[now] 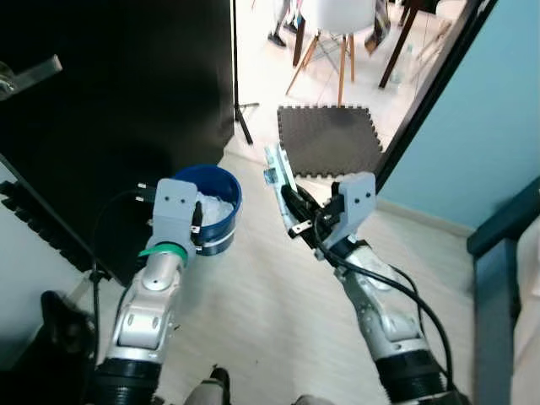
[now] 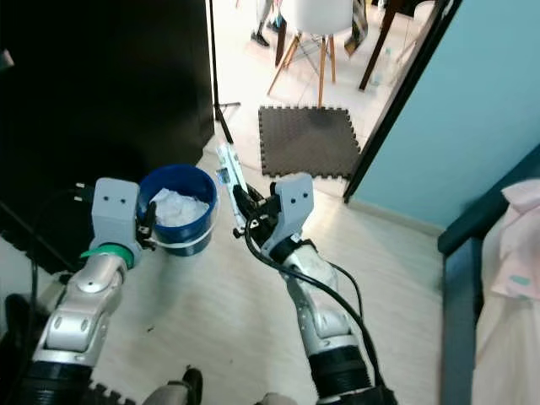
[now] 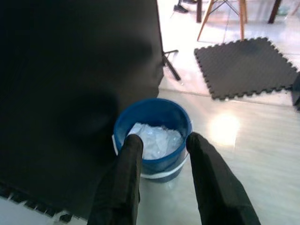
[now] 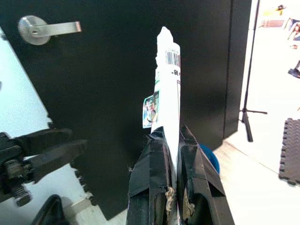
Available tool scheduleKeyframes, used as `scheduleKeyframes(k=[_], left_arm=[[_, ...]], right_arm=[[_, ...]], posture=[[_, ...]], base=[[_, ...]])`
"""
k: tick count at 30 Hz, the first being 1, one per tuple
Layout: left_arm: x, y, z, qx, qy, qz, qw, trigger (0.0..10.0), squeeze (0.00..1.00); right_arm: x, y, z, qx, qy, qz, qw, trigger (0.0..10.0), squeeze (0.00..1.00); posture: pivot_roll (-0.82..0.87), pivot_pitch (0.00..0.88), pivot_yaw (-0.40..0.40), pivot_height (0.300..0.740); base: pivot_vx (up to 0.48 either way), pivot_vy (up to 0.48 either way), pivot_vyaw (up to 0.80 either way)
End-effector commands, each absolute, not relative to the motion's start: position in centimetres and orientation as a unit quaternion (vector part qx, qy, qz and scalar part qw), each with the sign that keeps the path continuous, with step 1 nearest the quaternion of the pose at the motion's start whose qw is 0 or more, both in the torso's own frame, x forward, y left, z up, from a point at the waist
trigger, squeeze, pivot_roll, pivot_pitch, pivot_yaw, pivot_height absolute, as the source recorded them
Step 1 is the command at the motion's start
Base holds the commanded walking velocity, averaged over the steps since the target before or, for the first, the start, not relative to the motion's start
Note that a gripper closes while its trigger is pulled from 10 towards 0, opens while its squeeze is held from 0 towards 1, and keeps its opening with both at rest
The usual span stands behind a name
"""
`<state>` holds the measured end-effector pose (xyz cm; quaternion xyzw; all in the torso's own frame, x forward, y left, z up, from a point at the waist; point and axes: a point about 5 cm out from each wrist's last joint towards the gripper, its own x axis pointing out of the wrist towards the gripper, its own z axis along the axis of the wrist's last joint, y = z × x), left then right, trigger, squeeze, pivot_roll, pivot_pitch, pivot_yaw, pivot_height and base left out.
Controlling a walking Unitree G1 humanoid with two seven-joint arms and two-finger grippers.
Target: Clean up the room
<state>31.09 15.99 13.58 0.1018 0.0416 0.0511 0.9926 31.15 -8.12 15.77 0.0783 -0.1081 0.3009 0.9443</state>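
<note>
One white packet sits clamped in the right gripper. One blue bucket holds crumpled paper, with the left gripper spread apart well short of it.

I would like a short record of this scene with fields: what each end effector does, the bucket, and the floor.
right end effector: shut on a flat white package with a barcode, held upright
left end effector: open, fingers pointing at the blue bucket
blue bucket: on the pale floor beside the black door, white crumpled material inside
floor: dark foam mat in the doorway
</note>
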Motion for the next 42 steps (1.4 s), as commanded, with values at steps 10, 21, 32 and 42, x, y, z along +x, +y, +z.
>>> scheduleKeyframes(k=[10, 21, 32, 42], left_arm=[[31.23, 15.83, 13.3, 0.103, 0.047, 0.051, 0.992, 10.0, 0.0], [31.25, 15.83, 13.28, 0.102, 0.046, 0.053, 0.992, 10.0, 0.0], [31.19, 15.86, 13.29, 0.102, 0.047, 0.054, 0.992, 10.0, 0.0], [31.18, 15.93, 13.26, 0.104, 0.048, 0.057, 0.992, 10.0, 0.0]], right_arm=[[31.15, -8.46, 15.4, 0.089, -0.101, 0.295, 0.946, 10.0, 0.0], [31.34, -8.59, 15.52, 0.088, -0.103, 0.292, 0.947, 10.0, 0.0], [31.43, -8.66, 15.7, 0.095, -0.106, 0.29, 0.946, 10.0, 0.0], [31.19, -8.12, 15.79, 0.103, -0.106, 0.314, 0.938, 10.0, 0.0]], posture=[[-0.04, 0.054, 0.011, 0.74], [-0.04, 0.051, 0.008, 0.74], [-0.04, 0.057, 0.009, 0.74], [-0.04, 0.063, 0.01, 0.74]], base=[[0.442, 0.0, 0.0], [0.44, 0.0, 0.09], [0.438, 0.0, 0.4], [0.438, 0.0, 0.36]])
